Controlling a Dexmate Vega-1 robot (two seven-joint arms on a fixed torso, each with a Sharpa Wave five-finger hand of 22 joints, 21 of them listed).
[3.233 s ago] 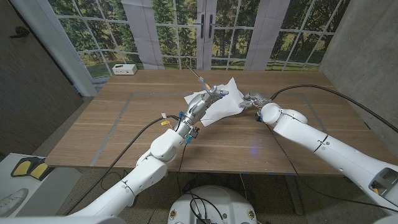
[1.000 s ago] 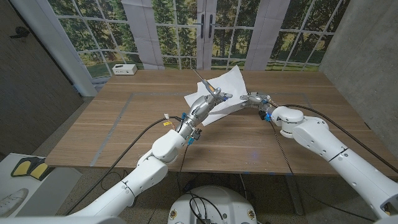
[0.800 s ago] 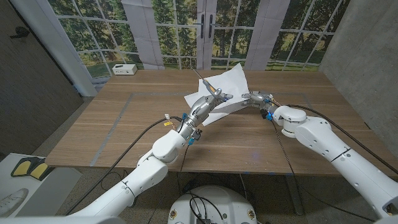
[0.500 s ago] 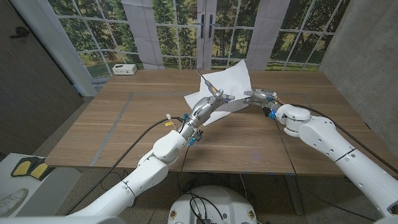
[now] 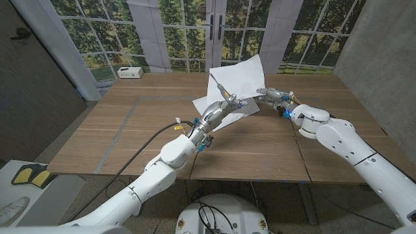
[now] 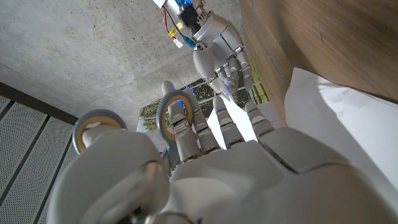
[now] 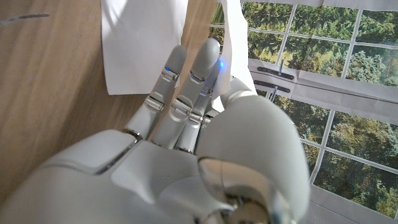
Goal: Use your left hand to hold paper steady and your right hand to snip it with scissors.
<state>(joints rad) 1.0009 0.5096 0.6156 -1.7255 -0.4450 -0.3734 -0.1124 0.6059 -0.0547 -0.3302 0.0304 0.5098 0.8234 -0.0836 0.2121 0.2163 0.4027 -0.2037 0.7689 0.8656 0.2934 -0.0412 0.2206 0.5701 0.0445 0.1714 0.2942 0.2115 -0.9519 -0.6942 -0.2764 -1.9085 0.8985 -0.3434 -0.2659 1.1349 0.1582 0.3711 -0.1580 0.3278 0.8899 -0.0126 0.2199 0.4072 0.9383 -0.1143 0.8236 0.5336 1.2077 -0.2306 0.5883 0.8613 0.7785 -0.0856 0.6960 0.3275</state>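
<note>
My left hand point(image 5: 221, 109) grips the scissors point(image 5: 218, 86) over the table's middle, blades pointing up and away. Their grey ring handles point(image 6: 169, 111) sit around its fingers in the left wrist view. My right hand point(image 5: 272, 96) pinches a white sheet of paper point(image 5: 239, 73) by its lower edge and holds it upright above the table, just right of the blades. A second white sheet point(image 5: 203, 103) lies flat under my left hand. The right wrist view shows the held sheet point(image 7: 235, 43) edge-on past my right hand point(image 7: 186, 137), with the flat sheet point(image 7: 143, 43) beyond.
The wooden table point(image 5: 130, 130) stretches wide to the left and towards me. A small white box point(image 5: 130, 72) stands at its far left edge. Windows and a door lie behind the table.
My right hand has lifted the sheet from a low slant to standing upright and has drawn back a little to the right. The scissors tip has stayed at about the same height beside it.
</note>
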